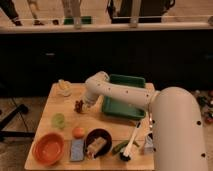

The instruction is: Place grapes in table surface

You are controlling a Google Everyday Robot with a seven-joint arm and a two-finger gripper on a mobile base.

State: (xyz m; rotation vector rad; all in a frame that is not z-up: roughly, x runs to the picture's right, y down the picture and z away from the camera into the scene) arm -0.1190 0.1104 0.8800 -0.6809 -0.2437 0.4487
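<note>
The grapes (pixel 78 105), a small dark red-brown cluster, sit at the middle left of the light tan table surface (pixel 60 105). My gripper (pixel 85 104) is right beside the grapes on their right, low over the tabletop, at the end of the white arm that reaches in from the right. An orange fruit (pixel 78 132) lies nearer the front.
A green tray (pixel 123 95) stands at the back right of the table. An orange bowl (pixel 48 148), a blue sponge (pixel 76 149), a black bowl (pixel 97 142), a green cup (pixel 58 120), a brush (pixel 130 145) and a yellowish item (pixel 63 87) are on the table.
</note>
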